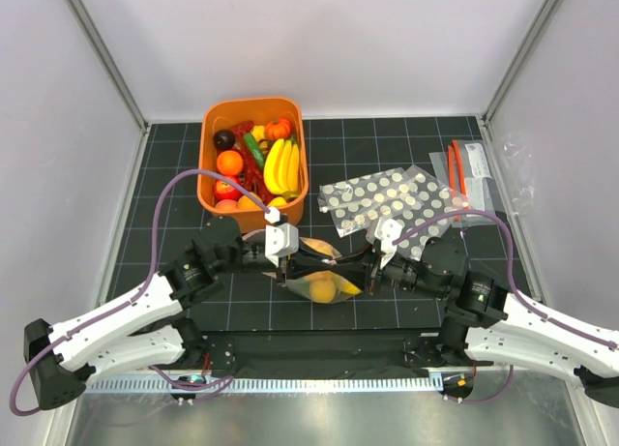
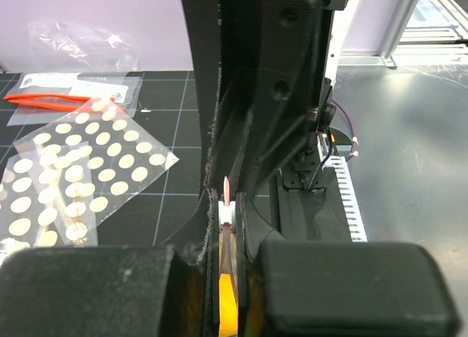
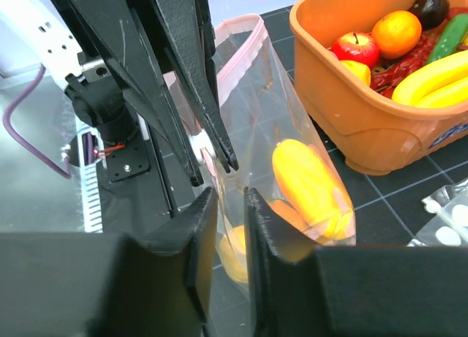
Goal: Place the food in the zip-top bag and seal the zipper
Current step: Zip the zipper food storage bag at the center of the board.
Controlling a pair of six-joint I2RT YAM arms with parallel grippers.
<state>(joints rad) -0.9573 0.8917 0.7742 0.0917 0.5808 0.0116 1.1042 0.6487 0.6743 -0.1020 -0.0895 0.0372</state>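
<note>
The zip-top bag (image 3: 292, 118) is located at the centre of the table (image 1: 174, 175), just near of the orange bin (image 1: 215, 127), and spans the gap between the two arms. The left gripper (image 1: 286, 266) is clenched on the zipper (image 3: 238, 55). In the left wrist view the pale pink strip stands pinched between the two fingers, with a small white piece on it at the pinch point. The right gripper (image 3: 230, 198) is released. Its jaws stand slightly apart with a narrow gap between them, and they straddle the right edge of the bag. The clear film passes through this gap. It cannot be told whether either finger touches the film. In the right wrist view the zipper curves in a parted loop beyond the left fingers, so that section of the mouth is not sealed. Some of the food (image 3: 311, 183) is inside the bag: glossy yellow and orange pieces rest against the film on the side toward the bin. The remaining food is in the bin, including bananas (image 1: 280, 165), an orange (image 1: 229, 163), a red apple (image 3: 353, 46) and a dark piece (image 1: 224, 139). Polka-dotted bags (image 1: 387, 199) lie flat on the table to the right of the bin. Small clear bags with red-orange strips (image 1: 464, 170) lie further right, near the right wall.
</note>
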